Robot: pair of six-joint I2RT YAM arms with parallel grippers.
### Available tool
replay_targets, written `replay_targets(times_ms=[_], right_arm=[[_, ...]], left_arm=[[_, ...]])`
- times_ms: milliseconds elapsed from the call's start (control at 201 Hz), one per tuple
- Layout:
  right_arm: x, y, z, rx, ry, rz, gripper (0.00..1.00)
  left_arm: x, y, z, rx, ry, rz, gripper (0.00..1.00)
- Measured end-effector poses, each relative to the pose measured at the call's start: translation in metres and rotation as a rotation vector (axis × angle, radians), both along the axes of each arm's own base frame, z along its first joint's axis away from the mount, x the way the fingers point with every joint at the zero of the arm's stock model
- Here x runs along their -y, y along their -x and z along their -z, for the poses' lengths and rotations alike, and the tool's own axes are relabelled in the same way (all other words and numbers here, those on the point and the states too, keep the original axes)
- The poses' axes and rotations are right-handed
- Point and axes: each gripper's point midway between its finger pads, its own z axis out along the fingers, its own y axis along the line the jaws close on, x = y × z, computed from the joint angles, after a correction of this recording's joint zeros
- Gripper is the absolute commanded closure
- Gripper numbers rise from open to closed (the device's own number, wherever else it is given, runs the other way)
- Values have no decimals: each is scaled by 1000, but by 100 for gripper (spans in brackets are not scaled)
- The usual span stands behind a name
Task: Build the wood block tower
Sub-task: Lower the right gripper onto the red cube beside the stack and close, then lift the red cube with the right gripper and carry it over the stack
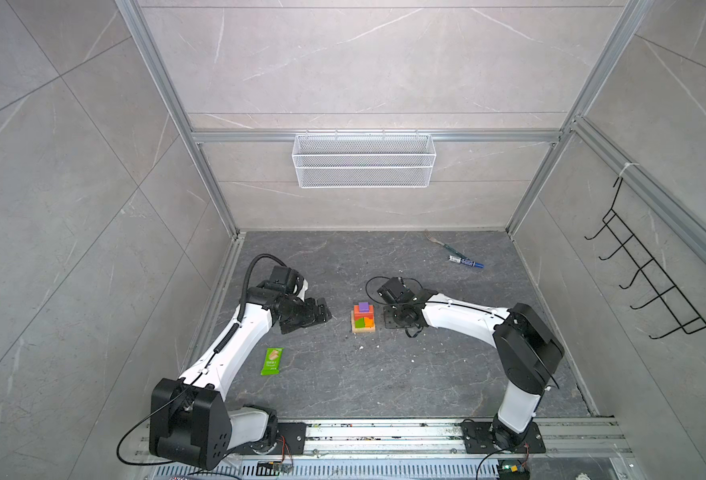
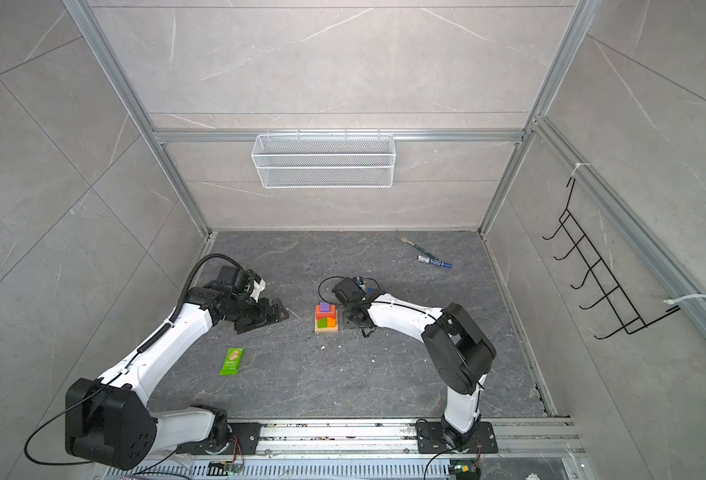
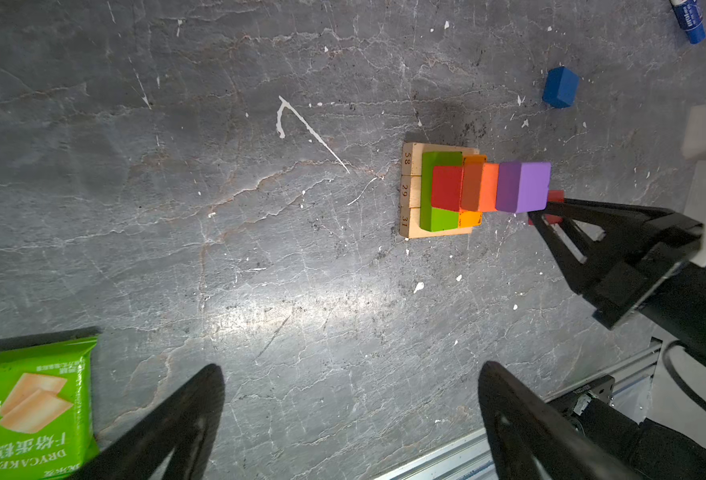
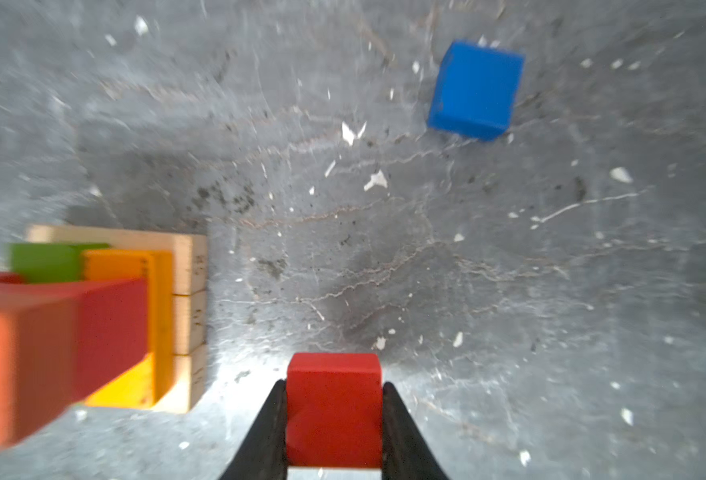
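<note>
tower (image 4: 94,324) blurred, cut off | right claw (image 4: 334,384) clamps red cube (image 4: 334,415) | left claw (image 3: 351,368) wide, empty

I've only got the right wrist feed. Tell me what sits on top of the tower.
Observer: A purple cube tops the tower; your feed cuts it off.
Operator: Report the left gripper.
Observer: The left gripper is open and holds nothing. It sits to the tower's left in both top views.
Operator: Name any clutter on that side.
Observer: A green snack wrapper lies flat beside the left arm.
</note>
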Motion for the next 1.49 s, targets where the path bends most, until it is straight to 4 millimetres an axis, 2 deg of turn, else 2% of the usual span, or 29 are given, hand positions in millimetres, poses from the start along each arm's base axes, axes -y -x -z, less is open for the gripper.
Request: replay_targets(times_ms=[189, 443, 797, 926, 1130, 1493], right_arm=[[-2, -2, -34, 17, -35, 30, 99], [-8, -3, -64, 23, -48, 32, 99], [-41, 1, -100, 57, -94, -13, 99], [-58, 0, -101, 61, -101, -35, 99], [-82, 1, -93, 64, -90, -62, 100], [-92, 1, -71, 54, -47, -60, 100]], left_arm=[[0, 0, 0, 0, 0, 0, 3], [0, 0, 0, 0, 0, 0, 3], [0, 0, -2, 6, 2, 0, 3], [0, 0, -2, 6, 2, 0, 3], [0, 2, -3, 13, 4, 0, 3], [5, 3, -7, 18, 37, 15, 3]])
